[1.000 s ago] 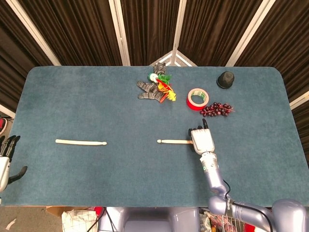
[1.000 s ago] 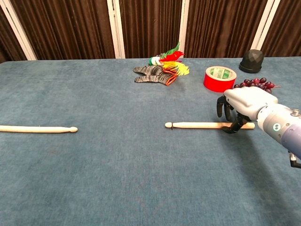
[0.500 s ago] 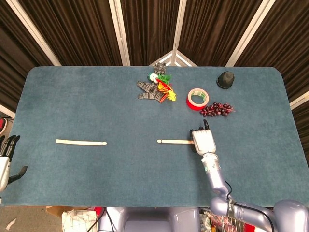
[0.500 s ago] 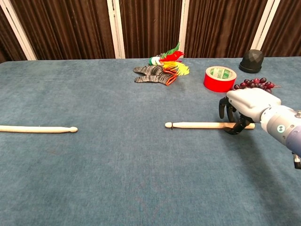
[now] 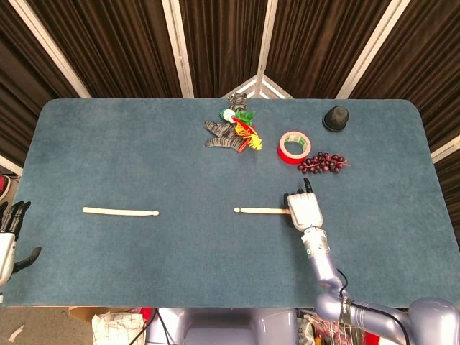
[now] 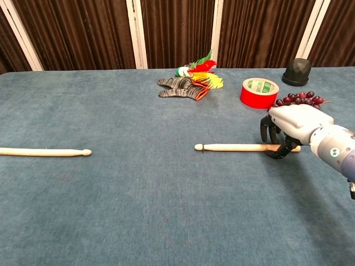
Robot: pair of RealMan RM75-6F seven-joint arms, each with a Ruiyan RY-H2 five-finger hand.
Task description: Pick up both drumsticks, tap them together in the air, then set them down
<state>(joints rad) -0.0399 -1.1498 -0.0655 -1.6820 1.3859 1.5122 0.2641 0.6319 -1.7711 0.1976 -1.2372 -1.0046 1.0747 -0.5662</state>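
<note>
Two pale wooden drumsticks lie flat on the blue table. The left drumstick (image 5: 120,211) (image 6: 44,152) is at the left, with nothing touching it. Around the butt end of the right drumstick (image 5: 260,210) (image 6: 233,147) is my right hand (image 5: 303,210) (image 6: 294,124), down at the table. Its fingers arch down behind the stick and the thumb curls in front, and the stick still rests on the cloth. My left hand (image 5: 8,237) hangs off the table's left edge with its fingers apart, holding nothing. The chest view does not show it.
A red tape roll (image 5: 293,146) (image 6: 259,91) and a bunch of dark grapes (image 5: 323,162) (image 6: 302,98) sit just behind my right hand. A black dome (image 5: 336,118) stands at the back right. A striped glove with a colourful toy (image 5: 230,133) lies at the back centre.
My right hand has slid slightly right along the stick's butt end, fingers curling lower around it. Neither drumstick nor the left hand has moved.
</note>
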